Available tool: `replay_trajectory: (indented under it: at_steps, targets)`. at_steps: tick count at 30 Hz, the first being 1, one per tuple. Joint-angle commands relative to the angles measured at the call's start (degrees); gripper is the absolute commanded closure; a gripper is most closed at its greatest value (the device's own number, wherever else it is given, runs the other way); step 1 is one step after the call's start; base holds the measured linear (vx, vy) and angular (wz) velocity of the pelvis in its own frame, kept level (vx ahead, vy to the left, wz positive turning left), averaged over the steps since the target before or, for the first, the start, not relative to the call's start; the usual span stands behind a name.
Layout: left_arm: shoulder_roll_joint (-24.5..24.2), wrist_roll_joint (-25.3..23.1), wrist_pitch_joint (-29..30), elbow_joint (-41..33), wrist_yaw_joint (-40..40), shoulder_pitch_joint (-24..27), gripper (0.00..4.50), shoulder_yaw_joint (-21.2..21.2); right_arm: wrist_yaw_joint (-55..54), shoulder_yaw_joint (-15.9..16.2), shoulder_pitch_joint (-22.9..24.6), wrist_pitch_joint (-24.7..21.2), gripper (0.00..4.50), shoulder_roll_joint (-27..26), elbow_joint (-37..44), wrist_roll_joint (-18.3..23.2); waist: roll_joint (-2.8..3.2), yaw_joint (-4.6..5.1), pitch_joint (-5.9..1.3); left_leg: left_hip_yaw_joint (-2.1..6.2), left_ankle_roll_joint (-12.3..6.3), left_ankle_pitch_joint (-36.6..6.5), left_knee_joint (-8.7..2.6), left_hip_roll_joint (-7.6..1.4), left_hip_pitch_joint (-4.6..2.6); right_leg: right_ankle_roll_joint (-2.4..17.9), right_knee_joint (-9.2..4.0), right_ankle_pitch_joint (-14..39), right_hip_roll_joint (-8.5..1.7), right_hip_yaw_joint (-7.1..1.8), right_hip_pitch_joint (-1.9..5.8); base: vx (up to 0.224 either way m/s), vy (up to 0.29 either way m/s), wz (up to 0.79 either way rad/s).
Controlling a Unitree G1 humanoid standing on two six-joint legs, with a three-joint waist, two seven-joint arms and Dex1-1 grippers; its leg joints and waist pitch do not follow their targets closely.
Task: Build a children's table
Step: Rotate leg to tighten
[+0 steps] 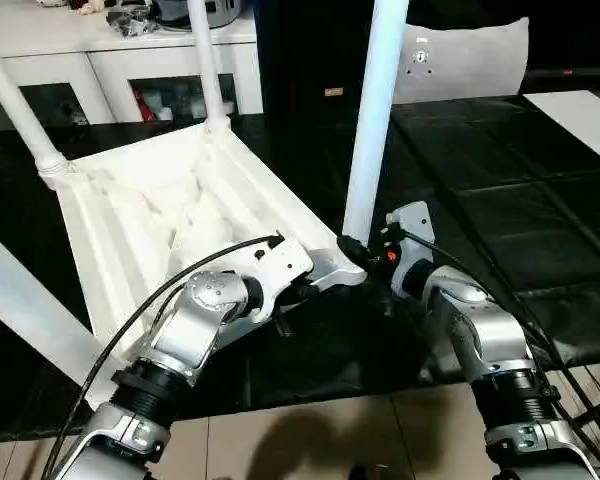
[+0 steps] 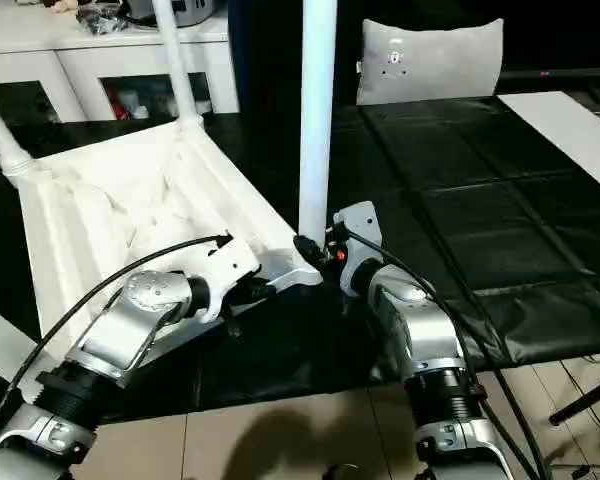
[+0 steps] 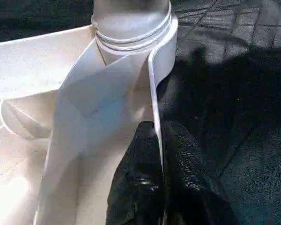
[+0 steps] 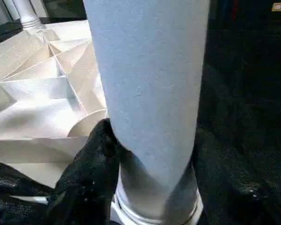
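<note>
Two silver forearms rise from the near edge of the head views, one per side. One white table [image 1: 170,215] lies upside down on the black work surface [image 1: 500,220], its rectangular top flat and its ribbed underside facing up, the ribs running in from the rim toward the middle. Four legs can be counted: the near right leg [image 1: 375,120] stands upright in its corner socket, two more stand in the far sockets, far left leg [image 1: 15,105] and far right leg [image 1: 205,65], and a fourth white leg [image 1: 30,310] crosses the left edge of the left eye view, its seat hidden by the left arm. All are long, round and plain white, each with a ringed collar where it meets the socket. The left gripper [image 3: 157,154] is clamped on the thin side wall of the top, just beside the near right socket, one finger [image 3: 131,183] inside the rim and the other outside. The right gripper [image 1: 355,250] sits at the base of the near right leg; one black finger [image 4: 91,164] presses against that leg above its collar, and its jaws stand partly apart around the leg. To the right of the table the black surface lies bare up to a grey cushion [image 1: 470,55] and a white panel [image 1: 580,115]. A white cabinet [image 1: 100,60] stands behind, close to the far legs. Near the robot the surface ends at a tiled floor [image 1: 330,440].
</note>
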State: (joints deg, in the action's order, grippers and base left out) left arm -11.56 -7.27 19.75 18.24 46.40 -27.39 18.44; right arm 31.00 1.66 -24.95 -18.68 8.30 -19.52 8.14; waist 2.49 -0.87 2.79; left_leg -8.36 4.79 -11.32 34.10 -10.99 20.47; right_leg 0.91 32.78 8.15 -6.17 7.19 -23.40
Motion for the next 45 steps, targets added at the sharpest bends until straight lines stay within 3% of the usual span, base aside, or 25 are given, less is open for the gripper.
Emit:
replay_trajectory:
  at_steps: [1,4,5,8,13,17,22,27,28,38,45]
  targets:
    - [1.41,1.83,-3.09,-4.37,3.56,-1.87,4.50,3.33,1.42,2.17,0.03,-0.15,1.74,-0.32,-0.37,0.09,-0.36,-0.79,-3.98,-0.28,-3.94,-12.59,-3.99,-1.12,0.41,8.31,-4.23,21.15,-2.25,-2.45,3.41,0.000,0.000,0.00]
    - [-0.89,1.80,-4.79,-3.64,4.75,-1.64,4.50,2.81,5.71,2.31,1.31,2.78,1.44,1.93,1.26,1.09,-0.11,-2.35,-4.20,-0.45,-4.40,-9.98,-3.84,-1.35,0.20,10.30,-3.38,15.98,-2.28,-2.88,3.37,0.000,0.000,0.00]
    - [-1.58,1.72,-5.67,-2.95,5.34,-1.71,4.50,2.59,7.76,2.66,1.82,3.63,1.29,3.08,1.94,1.12,-0.37,-2.86,-4.25,-0.49,-4.76,-8.85,-3.83,-1.29,0.52,10.44,-3.14,14.38,-2.19,-2.85,3.75,0.000,0.000,0.00]
    - [-4.05,1.57,-10.06,-0.23,8.04,-2.08,4.50,2.47,13.88,4.24,3.29,6.69,0.99,7.43,3.50,0.37,-0.20,-3.72,-4.34,-0.46,-5.63,-7.58,-3.68,-1.33,0.63,10.40,-2.89,12.79,-2.22,-2.86,3.83,0.000,0.000,0.00]
    - [-7.16,2.50,-15.05,2.30,12.65,-2.83,4.50,2.35,21.43,4.57,3.99,7.94,0.76,12.71,4.56,1.56,-0.18,-4.36,-4.05,-0.47,-4.76,-10.30,-3.96,-1.41,0.45,9.83,-3.29,16.97,-2.33,-2.85,3.68,0.000,0.000,0.00]
    - [-11.42,3.40,-19.14,2.89,19.52,-2.99,4.50,3.48,34.33,5.76,5.43,7.98,0.76,18.67,8.12,6.08,-0.14,-4.62,-4.05,-0.36,-5.13,-11.84,-4.03,-1.65,0.55,9.87,-3.18,16.74,-2.33,-2.90,3.80,0.000,0.000,0.00]
    - [-13.97,4.25,-22.62,2.86,25.18,-2.21,4.50,4.90,40.82,6.53,5.57,8.63,1.14,21.50,8.62,7.76,-0.26,-5.04,-4.22,-0.43,-5.26,-10.81,-3.90,-1.82,0.46,10.98,-2.91,15.77,-2.49,-2.97,3.78,0.000,0.000,0.00]
    - [-14.76,5.04,-24.24,2.68,28.01,-1.77,4.50,5.79,44.24,7.37,5.05,6.33,1.58,22.60,8.81,9.29,-0.26,-5.95,-4.29,-0.54,-5.36,-9.62,-3.81,-1.93,0.33,11.69,-2.74,15.02,-2.45,-3.01,3.62,0.000,0.000,0.00]
    - [-14.85,5.09,-24.63,2.68,28.53,-1.76,4.50,5.96,45.07,7.78,4.89,5.95,1.84,22.83,8.72,9.50,-0.29,-6.09,-4.28,-0.53,-5.20,-9.50,-3.83,-2.00,0.34,11.66,-2.67,14.90,-2.42,-3.04,3.57,0.000,0.000,0.00]
    - [-14.50,5.40,-25.91,3.37,29.44,-1.98,4.50,6.43,47.70,9.19,4.90,5.29,2.53,22.85,8.47,9.67,-0.58,-7.08,-4.22,-0.58,-4.25,-9.73,-3.91,-1.96,0.27,10.31,-2.79,17.42,-2.51,-3.13,3.53,0.000,0.000,0.00]
    - [-13.89,6.21,-24.62,3.27,28.91,-1.60,4.50,5.63,48.22,9.22,5.93,3.84,2.63,22.75,9.59,10.62,-0.66,-7.11,-4.27,-0.63,-4.26,-9.27,-3.87,-1.89,0.28,10.01,-2.79,17.53,-2.46,-3.11,3.54,0.000,0.000,0.00]
